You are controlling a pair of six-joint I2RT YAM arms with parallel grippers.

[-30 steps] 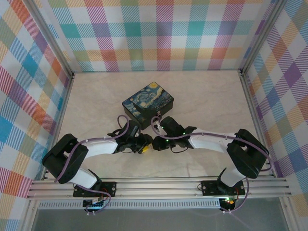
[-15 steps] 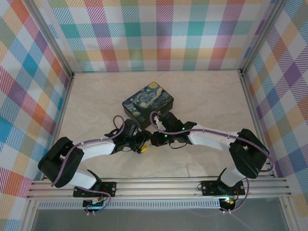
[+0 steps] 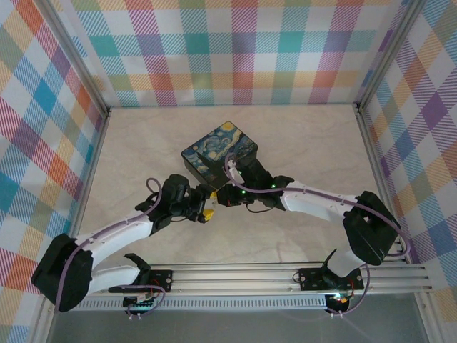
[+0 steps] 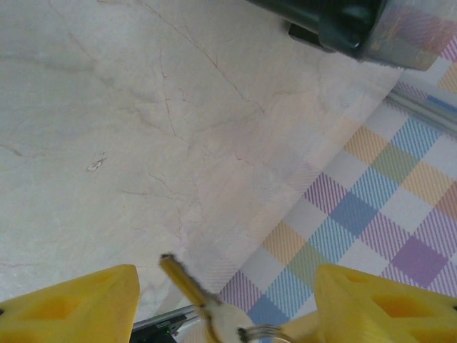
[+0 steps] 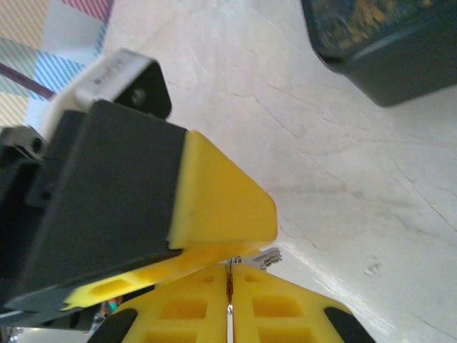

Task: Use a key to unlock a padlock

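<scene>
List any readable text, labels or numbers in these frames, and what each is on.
No readable text.
On the box lid: a painted night sky, no lettering.
On the key: blurred, nothing legible.
On the walls: plaid, no signs.

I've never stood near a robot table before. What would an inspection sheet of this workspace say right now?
Surface: pale marbled table, bare apart from the items below.
Job's things: key, part of a small bunch on a ring, held up off the table between the two grippers.
Clutter: black box with a painted lid, lid on, just beyond the grippers.
Grippers: left gripper open, its yellow fingers either side of the key without touching it; right gripper shut on the key.
Cables: purple cables run along both arms.
Surroundings: plaid walls on three sides; metal rails at the near edge.
</scene>
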